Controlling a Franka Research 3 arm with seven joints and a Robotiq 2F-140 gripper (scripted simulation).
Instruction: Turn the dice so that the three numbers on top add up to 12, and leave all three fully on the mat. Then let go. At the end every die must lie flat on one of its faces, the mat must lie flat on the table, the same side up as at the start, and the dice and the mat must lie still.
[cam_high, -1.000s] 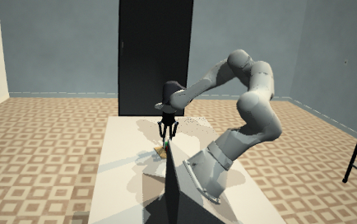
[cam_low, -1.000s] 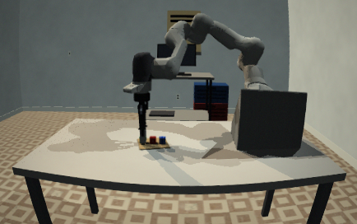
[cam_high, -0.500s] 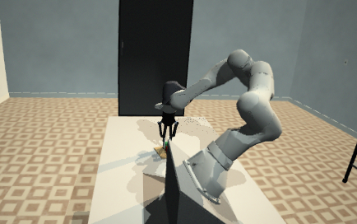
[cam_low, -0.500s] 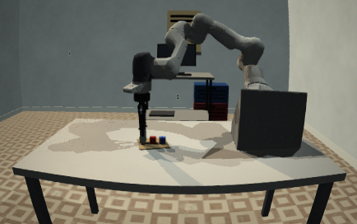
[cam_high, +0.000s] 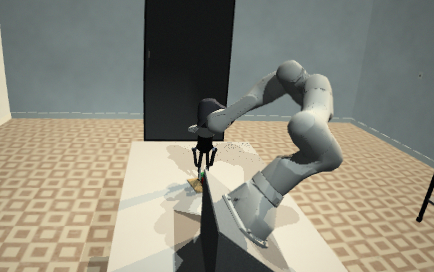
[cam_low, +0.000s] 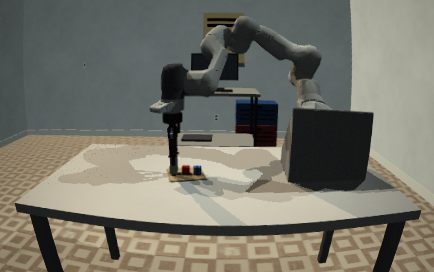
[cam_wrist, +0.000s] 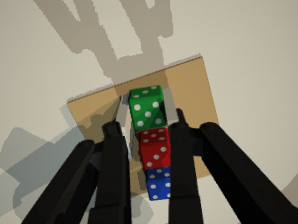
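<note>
"Since the dice stand in a row, what is the tool (cam_high: 202, 173) (cam_low: 173, 169) (cam_wrist: 148, 104) doing at the end of it?"

"Its two fingers are drawn in narrow around the green die (cam_high: 202, 174) (cam_wrist: 147, 107), one pad on each side. I judge it gripped, since the pads seem to meet its sides."

"Why that grip?"

"Probably to turn it over: opposite sides give a firm hold, and the end of the row leaves room. The red die (cam_high: 202, 180) (cam_low: 185, 169) (cam_wrist: 155, 148) comes next, then the blue die (cam_low: 197, 170) (cam_wrist: 159, 185), both within the border of the mat (cam_high: 193, 185) (cam_low: 187, 178) (cam_wrist: 192, 90)."

"Count them for me."

"Three dice: one green, one red, one blue. One mat, lying on one table (cam_high: 150, 160) (cam_low: 125, 205) (cam_wrist: 250, 80)."

"And the total on top?"

"I cannot settle it. The wrist view shows two faces of each die, and some pips are hidden by a finger."

"What could go wrong?"

"Turning the green one beside the red could nudge its neighbour. I would lift first, then turn, and set it down flat."

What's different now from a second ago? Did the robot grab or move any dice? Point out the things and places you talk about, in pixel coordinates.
Nothing visibly moved. The fingers (cam_high: 214, 154) (cam_low: 173, 155) are on either side of the green die (cam_high: 202, 175) (cam_wrist: 147, 109). The red die (cam_low: 186, 170) (cam_wrist: 155, 149), blue die (cam_low: 197, 170) (cam_wrist: 158, 187) and mat (cam_high: 193, 184) (cam_low: 187, 178) (cam_wrist: 190, 90) look unmoved too. I can't tell whether the fingers are gripping.
</note>
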